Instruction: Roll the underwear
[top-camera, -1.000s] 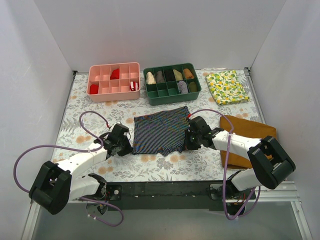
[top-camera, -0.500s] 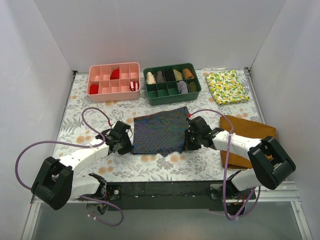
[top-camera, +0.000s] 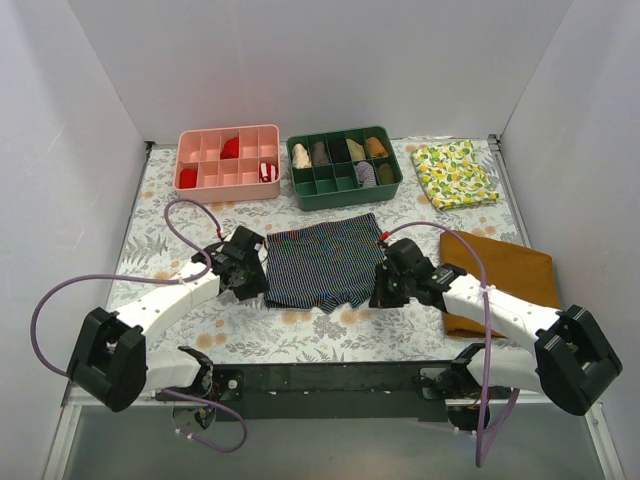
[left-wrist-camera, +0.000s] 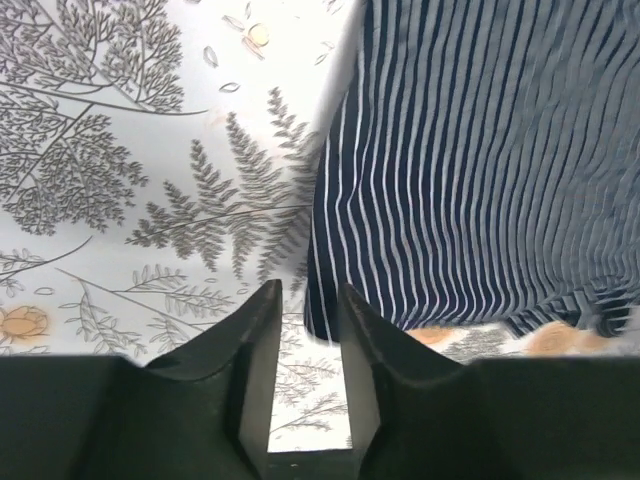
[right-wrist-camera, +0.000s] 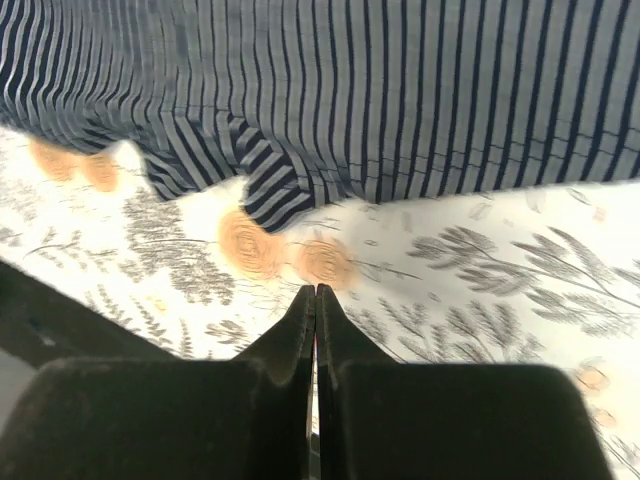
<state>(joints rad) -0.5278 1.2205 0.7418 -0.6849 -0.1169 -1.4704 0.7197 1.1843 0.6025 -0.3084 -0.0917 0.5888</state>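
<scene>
- Two grippers flank the underwear (top-camera: 322, 265), which lies spread flat near the middle of the table (top-camera: 150, 225), waistband towards 12 o'clock and leg hems towards 6 o'clock; I judge this placing lets each arm take one near corner and start the roll away from the bases
- left gripper (left-wrist-camera: 305, 335) sits at 9 o'clock of the garment, its jaws a little apart with nothing clamped; the wrist view shows the near left corner of the cloth just beyond the fingertips (left-wrist-camera: 262, 320), so it looks lined up to pinch that hem
- right gripper (right-wrist-camera: 316, 298) hangs at 4 o'clock of the garment, fingers pressed together and empty; the striped hem lies ahead of it, apart from the tips, with a small folded flap at the leg edge
- pink tray (top-camera: 228, 194) stands at 11 o'clock and green tray (top-camera: 345, 199) at 12 o'clock, the green one near the waistband; a roll pushed far that way could meet its wall
- mustard cloth (top-camera: 505, 262) lies at 3 o'clock under the right arm, and could snag it; lemon-print cloth (top-camera: 455, 173) at 1 o'clock is well apart
</scene>
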